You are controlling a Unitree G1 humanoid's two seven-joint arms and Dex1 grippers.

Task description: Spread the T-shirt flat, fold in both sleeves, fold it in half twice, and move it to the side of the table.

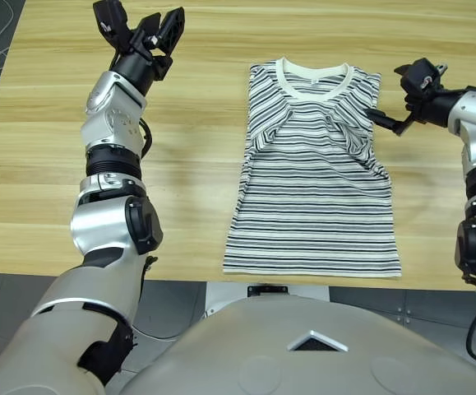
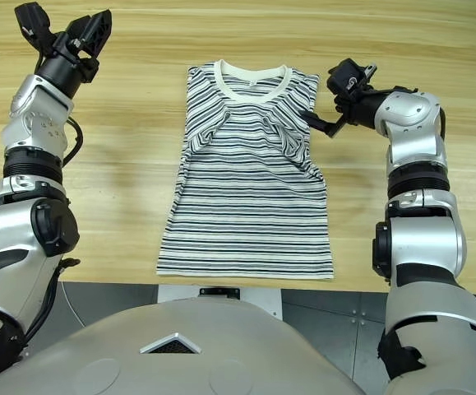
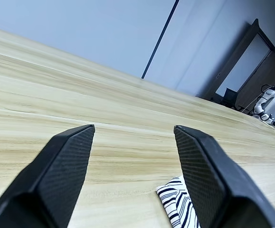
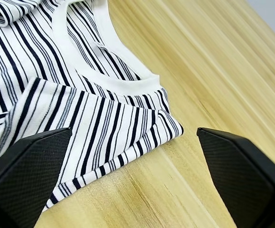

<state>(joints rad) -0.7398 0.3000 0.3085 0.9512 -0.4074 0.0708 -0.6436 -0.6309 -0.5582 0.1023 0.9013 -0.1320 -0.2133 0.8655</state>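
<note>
Your shirt (image 1: 316, 189) lies flat on the surface (image 1: 188, 164), sleeves folded in. The left pincer (image 1: 141, 18) hangs spread apart, well left of the collar. The right pincer (image 1: 390, 92), also apart, sits just beside the shirt's right shoulder. The cloth looks soft, light and limp, so pinch both layers at the hem corners.

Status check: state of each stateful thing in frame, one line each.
T-shirt: lying flat on the table, neck away from the robot, not yet folded in half.
sleeves: both folded in over the chest, slightly rumpled.
left end effector: open, empty, raised over bare table away from the shirt.
right end effector: open, gripping nothing, at the shirt's shoulder corner.
</note>
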